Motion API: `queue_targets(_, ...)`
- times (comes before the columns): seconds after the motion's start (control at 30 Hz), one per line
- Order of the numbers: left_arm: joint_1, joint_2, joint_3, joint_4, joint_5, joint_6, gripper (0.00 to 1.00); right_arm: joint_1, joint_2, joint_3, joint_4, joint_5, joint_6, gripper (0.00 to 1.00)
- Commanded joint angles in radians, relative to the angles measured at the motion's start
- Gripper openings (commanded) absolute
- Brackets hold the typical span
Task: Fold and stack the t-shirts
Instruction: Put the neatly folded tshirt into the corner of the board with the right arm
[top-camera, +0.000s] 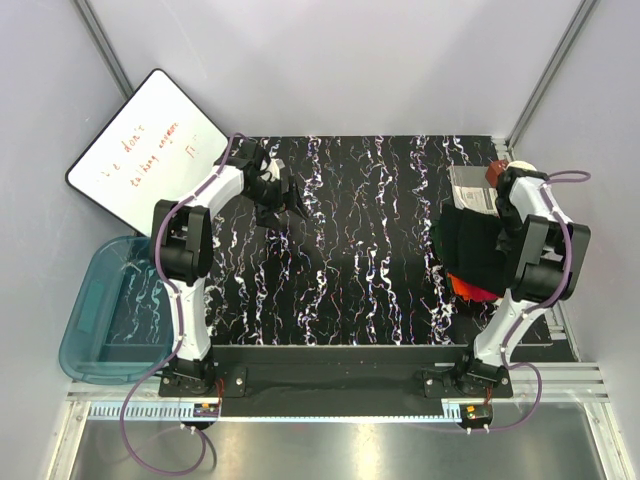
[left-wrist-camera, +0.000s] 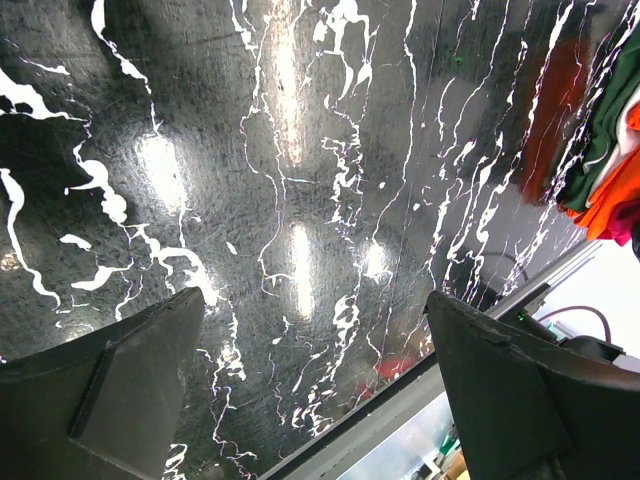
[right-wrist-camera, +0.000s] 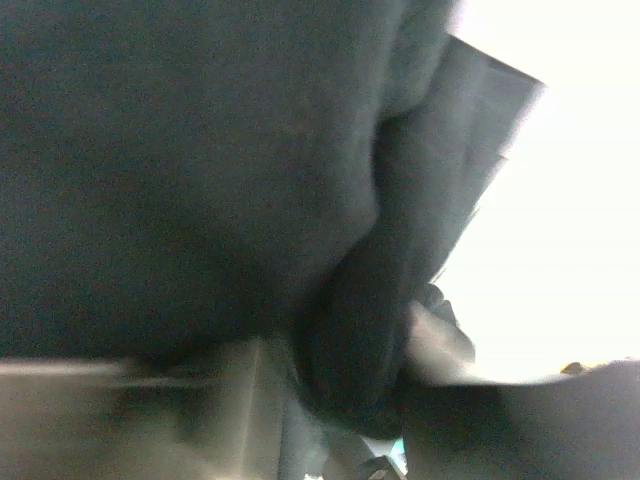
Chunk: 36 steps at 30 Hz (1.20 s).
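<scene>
I see the left gripper (top-camera: 283, 205) spread wide above the marbled table (top-camera: 370, 250). The right gripper (top-camera: 503, 200) is at the t-shirts (top-camera: 475, 250), stacked at the table's right edge, black uppermost; its view is blurred, but it is partly open; I'm unable to tell whether it is moving. On the whiteboard (top-camera: 140, 150), I can read only "don't" in the orange handwriting.

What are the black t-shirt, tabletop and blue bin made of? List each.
Black t-shirt: soft matte cloth; it slumps in folds.
Tabletop: glossy black marble-look surface, white veins, lamp glare.
Blue bin: translucent, probably plastic; the pattern shows through.
</scene>
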Motion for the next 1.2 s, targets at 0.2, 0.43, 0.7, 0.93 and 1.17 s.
queue_targets(0.2, -0.008, -0.009, 0.019, 0.006, 0.026, 0.022, 0.99, -0.008, -0.272, 0.17, -0.003, -0.067, -0.073, 1.0)
queue_targets(0.43, -0.011, -0.003, 0.021, 0.006, 0.029, 0.032, 0.99, 0.013, -0.376, 0.185, 0.021, -0.42, -0.106, 1.0)
queue_targets(0.7, -0.011, -0.006, 0.009, 0.006, 0.029, 0.035, 0.99, 0.171, -0.368, 0.084, 0.08, -0.699, -0.082, 0.0)
queue_targets(0.93, -0.013, -0.005, 0.01, 0.008, 0.027, 0.032, 0.99, 0.329, -0.223, 0.101, 0.112, -0.81, -0.033, 0.0)
queue_targets(1.17, -0.013, -0.011, 0.004, 0.006, 0.026, 0.035, 0.99, 0.364, -0.06, 0.05, 0.156, -0.833, -0.039, 0.0)
